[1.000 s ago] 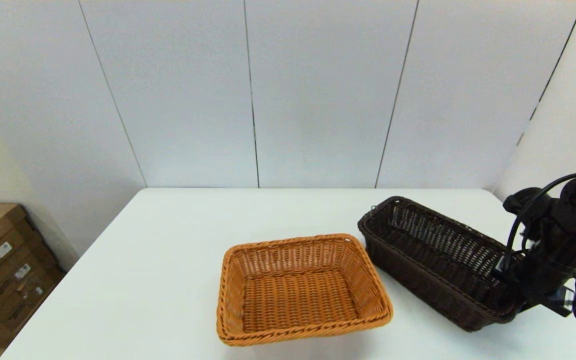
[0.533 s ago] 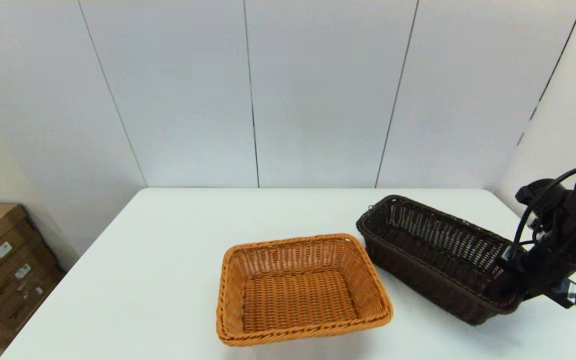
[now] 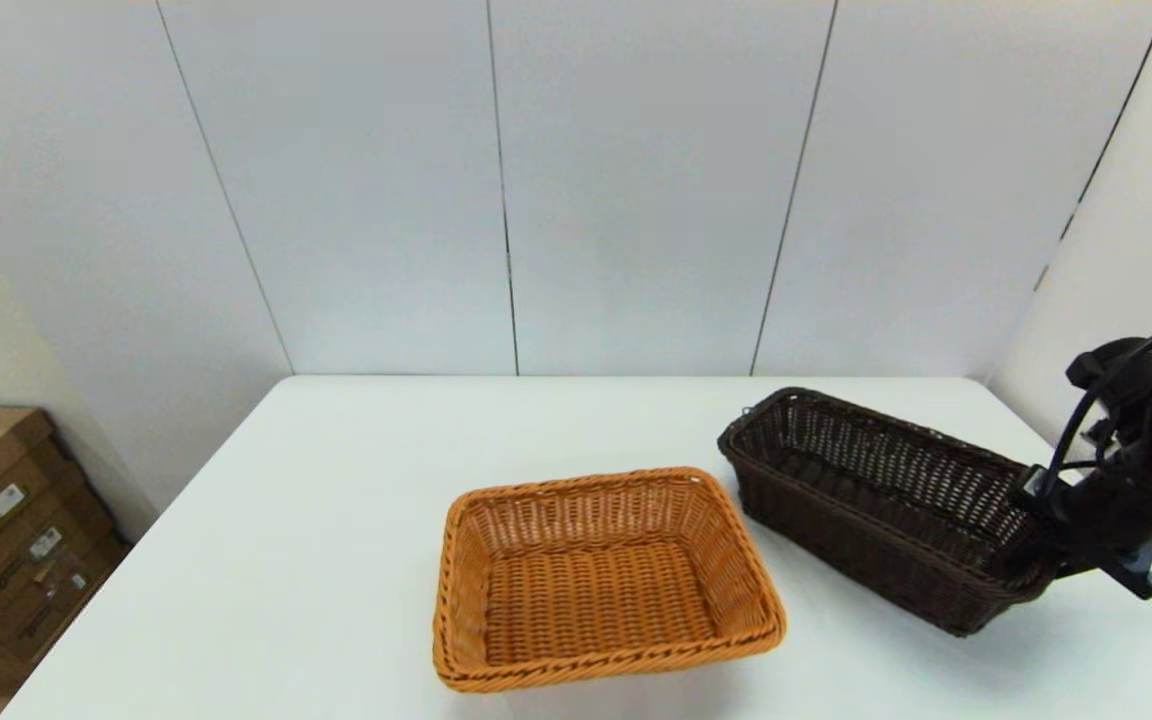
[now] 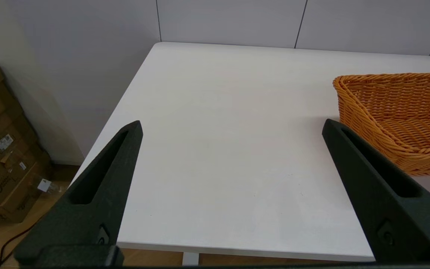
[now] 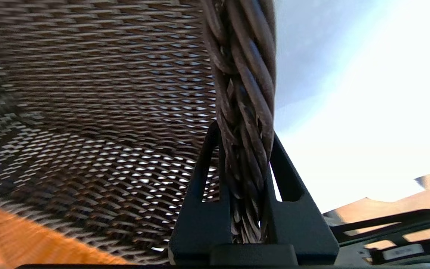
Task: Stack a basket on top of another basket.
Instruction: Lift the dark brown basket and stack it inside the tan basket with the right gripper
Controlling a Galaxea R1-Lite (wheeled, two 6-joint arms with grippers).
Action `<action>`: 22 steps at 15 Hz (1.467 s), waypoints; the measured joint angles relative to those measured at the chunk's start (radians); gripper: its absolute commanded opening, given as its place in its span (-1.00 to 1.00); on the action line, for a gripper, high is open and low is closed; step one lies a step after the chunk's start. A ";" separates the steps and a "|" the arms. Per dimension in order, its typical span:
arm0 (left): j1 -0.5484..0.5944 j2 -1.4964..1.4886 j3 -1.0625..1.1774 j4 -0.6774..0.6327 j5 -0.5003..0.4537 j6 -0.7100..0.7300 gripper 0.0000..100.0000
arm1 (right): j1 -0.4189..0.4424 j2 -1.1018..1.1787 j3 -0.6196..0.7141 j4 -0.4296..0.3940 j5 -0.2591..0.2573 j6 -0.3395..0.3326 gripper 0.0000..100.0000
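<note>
Since a second ago your right gripper [image 3: 1031, 560], pinching the dark brown basket's [image 3: 876, 500] rim, raised its right-edge end; lift level, clear the mid-table orange basket [image 3: 601, 575]; left gripper [image 4: 230, 160] idles wide.

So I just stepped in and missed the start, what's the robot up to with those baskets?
The right gripper is clamped on the braided rim at one end of the dark brown wicker basket and holds that end raised above the white table. The orange wicker basket sits empty beside it, nothing stacked yet. The left gripper hangs open over the table's left side.
</note>
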 measured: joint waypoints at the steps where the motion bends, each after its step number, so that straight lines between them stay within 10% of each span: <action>1: 0.000 0.000 0.000 0.000 0.000 0.000 1.00 | -0.012 -0.005 -0.006 0.000 0.029 0.006 -1.00; 13: 0.000 0.000 0.000 0.000 0.000 0.001 1.00 | -0.133 -0.105 -0.062 0.011 0.246 0.002 -1.00; 22: 0.000 0.000 0.000 0.000 -0.001 0.002 1.00 | -0.034 -0.309 -0.221 0.407 0.348 -0.254 -1.00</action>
